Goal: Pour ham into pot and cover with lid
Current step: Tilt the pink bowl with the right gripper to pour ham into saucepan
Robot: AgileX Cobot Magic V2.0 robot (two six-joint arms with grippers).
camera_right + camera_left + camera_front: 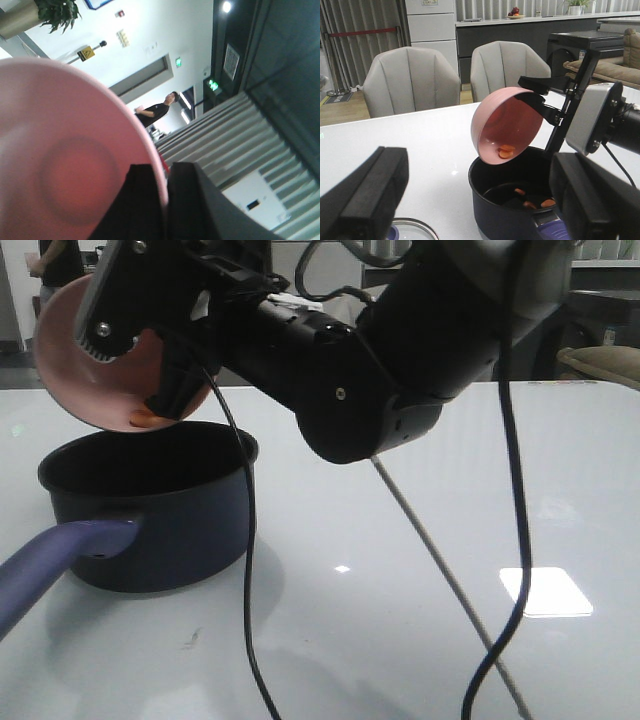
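My right gripper (165,200) is shut on the rim of the pink bowl (60,165) and holds it tipped steeply over the pot (150,510). In the front view the right gripper (172,385) is at the bowl's (80,370) edge, and one ham piece (143,419) sits at the bowl's low lip. In the left wrist view two ham pieces (506,151) cling inside the bowl (507,125), and a few more ham pieces (536,201) lie in the pot (500,210). The lid (415,231) lies on the table beside the pot. My left gripper (477,205) is wide open and empty, close to the pot.
The pot's long purple-blue handle (50,560) points toward the table's front left corner. My right arm (370,370) stretches across above the table, and black cables (245,640) hang down from it. Two chairs (410,77) stand beyond the table's far edge.
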